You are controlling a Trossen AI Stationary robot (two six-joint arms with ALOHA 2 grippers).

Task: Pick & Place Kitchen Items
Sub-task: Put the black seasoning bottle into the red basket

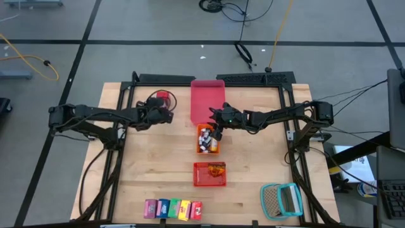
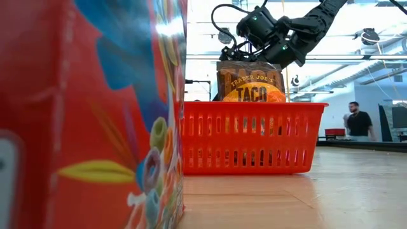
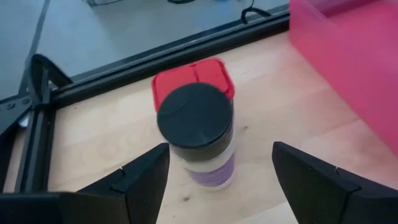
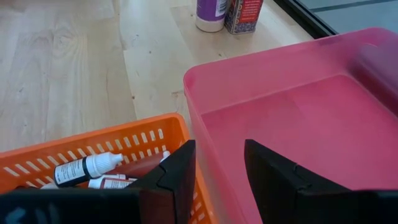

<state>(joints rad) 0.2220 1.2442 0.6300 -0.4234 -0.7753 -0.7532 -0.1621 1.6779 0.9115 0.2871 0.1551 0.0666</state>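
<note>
- Filling the left half of the low view, a glossy red cardboard carton printed with cereal rings stands closest to the lens; behind it sits a red slotted plastic basket holding a brown taco packet.
- Left gripper, at centre-left in the high view, has its matte dark fingers spread wide on either side of a white-and-purple jar with a smooth black round lid, not touching it. A small red square-capped container stands just behind, touching or nearly so.
- Right gripper, at centre in the high view, holds nothing, its fingers narrowly apart above the wall shared by the translucent pink plastic tray and the orange slotted basket, where tiny white-capped bottles lie on their sides.
- Risk, as I judge it: closing on the jar could nudge the red container over, since they crowd together; the slick rounded jar could also twist or slip if gripped off-centre.
- Right fingers descending here might catch the tray rim and drag it.
</note>
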